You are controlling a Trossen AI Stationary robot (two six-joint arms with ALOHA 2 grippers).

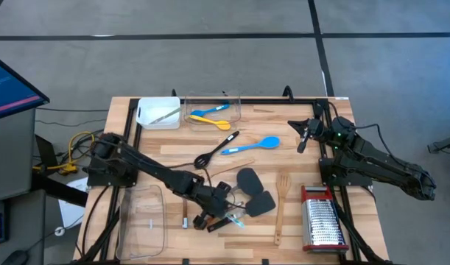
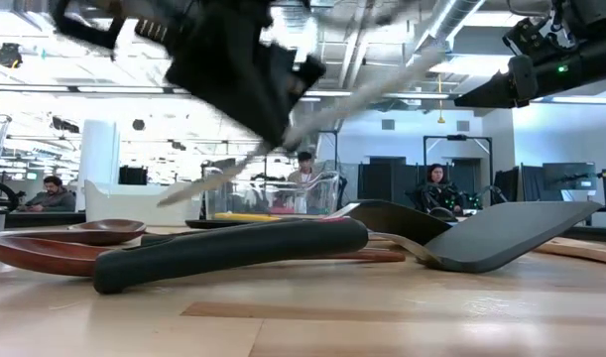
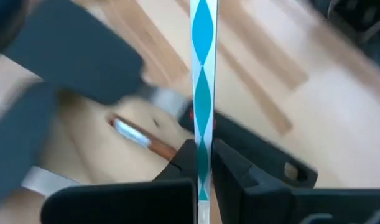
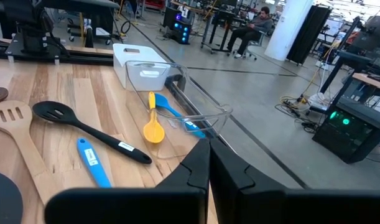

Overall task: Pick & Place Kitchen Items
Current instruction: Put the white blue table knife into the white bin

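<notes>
The left gripper (image 3: pixel 203 167) is clamped on a white-and-teal patterned handle (image 3: pixel 203 93), low at about six o'clock on the table (image 1: pixel 298 147) in the high view, amid the dark grey spatulas (image 1: pixel 254 193); a wooden spoon (image 1: pixel 281 208) lies at nine o'clock of it; the blue spoon (image 1: pixel 252 146) and black slotted spoon (image 1: pixel 216 149) lie toward twelve; the right gripper (image 4: pixel 209 163), fingers together and empty, waits at the table's two o'clock edge.
</notes>
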